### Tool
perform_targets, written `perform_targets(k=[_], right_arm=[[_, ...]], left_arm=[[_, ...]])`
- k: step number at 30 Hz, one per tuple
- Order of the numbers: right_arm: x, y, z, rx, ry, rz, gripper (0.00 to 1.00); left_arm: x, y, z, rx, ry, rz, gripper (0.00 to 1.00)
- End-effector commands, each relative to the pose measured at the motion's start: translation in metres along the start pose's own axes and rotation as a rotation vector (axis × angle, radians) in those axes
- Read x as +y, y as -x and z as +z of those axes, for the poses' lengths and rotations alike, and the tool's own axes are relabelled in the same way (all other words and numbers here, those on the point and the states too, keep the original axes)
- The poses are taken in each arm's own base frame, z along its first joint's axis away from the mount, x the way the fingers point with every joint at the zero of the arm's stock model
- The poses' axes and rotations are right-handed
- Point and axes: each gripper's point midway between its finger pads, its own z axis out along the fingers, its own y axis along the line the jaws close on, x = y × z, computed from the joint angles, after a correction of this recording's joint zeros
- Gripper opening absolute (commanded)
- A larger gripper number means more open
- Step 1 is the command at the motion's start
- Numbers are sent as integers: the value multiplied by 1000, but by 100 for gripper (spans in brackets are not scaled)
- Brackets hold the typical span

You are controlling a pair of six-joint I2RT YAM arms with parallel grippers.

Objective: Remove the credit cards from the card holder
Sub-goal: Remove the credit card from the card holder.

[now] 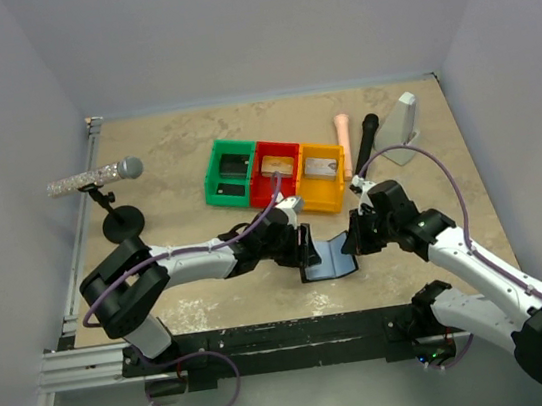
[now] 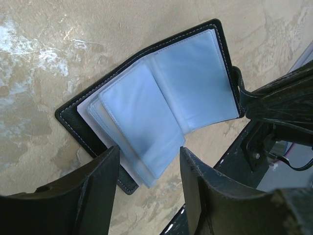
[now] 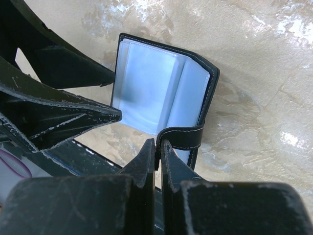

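The card holder [image 1: 331, 256] lies open on the table between my grippers, pale blue inner sleeves up; no card shows in the sleeves [image 2: 166, 93]. My right gripper [image 3: 157, 147] is shut on its black side tab [image 3: 185, 137]. My left gripper [image 2: 146, 169] is open just above the sleeves' near corner, one finger on each side. It shows in the top view [image 1: 305, 247], left of the holder, and the right gripper [image 1: 358, 235] on its right. A dark card [image 1: 234, 167] lies in the green bin, a tan card [image 1: 279, 166] in the red bin, a silvery card [image 1: 321, 167] in the yellow bin.
The joined green [image 1: 218, 182], red [image 1: 265, 186] and yellow [image 1: 334, 194] bins stand just behind the holder. A microphone on a stand [image 1: 96, 177] is at the left. A peach cylinder [image 1: 343, 132], a black stick [image 1: 368, 137] and a grey wedge [image 1: 403, 124] lie at the back right.
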Motion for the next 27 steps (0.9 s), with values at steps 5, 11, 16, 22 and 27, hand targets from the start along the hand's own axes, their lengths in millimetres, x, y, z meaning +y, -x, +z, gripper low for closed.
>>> perform_targets(k=[5,11,16,22,27], right_arm=[[4,0,3,-6,25,6,0],[3,-1,3,-4,23,8,0],[3,-2,4,-2,23,8,0],[3,-3,4,-1,24,8,0],[2,-4,5,3,24,12,0]], left_arm=[[-37,27,-4,-56,-116,66,56],[-48,31,-5,-57,-143,79,56],[-55,36,-6,-62,-156,87,56],[-59,37,-6,-56,-164,95,56],[-68,39,-5,-51,-179,110,56]])
